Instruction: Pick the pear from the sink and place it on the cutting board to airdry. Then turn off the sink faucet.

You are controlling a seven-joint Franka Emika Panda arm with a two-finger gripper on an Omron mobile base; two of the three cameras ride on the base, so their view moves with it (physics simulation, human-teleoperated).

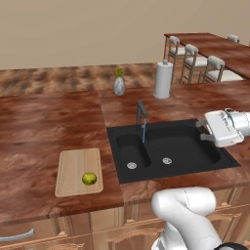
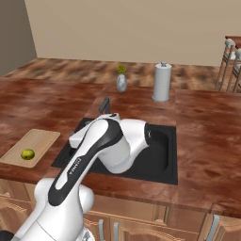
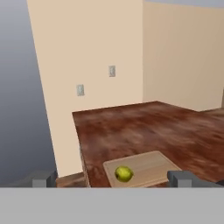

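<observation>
- Pear [image 1: 89, 178] is lying on the cutting board [image 1: 73, 166] at the left of the left base view, toward the board's near right corner; the board itself is resting flat on the reddish-brown counter [image 1: 44, 127], just beside the sink's left edge.
- In the right base view the same pear [image 2: 28, 154] is sitting near the front end of the cutting board [image 2: 37, 140], well apart from the arm.
- The hand view is looking out across the counter, with the pear [image 3: 124, 173] on the cutting board [image 3: 151, 168] low in the picture and two small wall plates [image 3: 80, 90] showing on the beige wall behind.
- The sink [image 1: 185, 146] is lying black and double-basined in the middle of the left base view, a round silver drain [image 1: 132, 165] in the narrow basin and another in the wide one.
- The sink faucet [image 1: 141, 114] is standing upright behind the divider, and a thin blue stream of water [image 1: 143, 134] is running down from its spout into the sink.
- A grey vase with a yellow flower [image 1: 119, 84] and a paper towel roll [image 1: 163, 79] are standing behind the sink.
- The gripper [image 1: 204, 131] is hovering over the right part of the wide basin, pointing left; its fingers [image 3: 179, 178] are standing wide apart with nothing between them.
- Chairs [image 1: 194, 61] are standing along a dining table [image 1: 219, 46] at the far right.
- No readable writing is showing on any object; a faint mark on the arm's dark link in the right base view is too small to read.
</observation>
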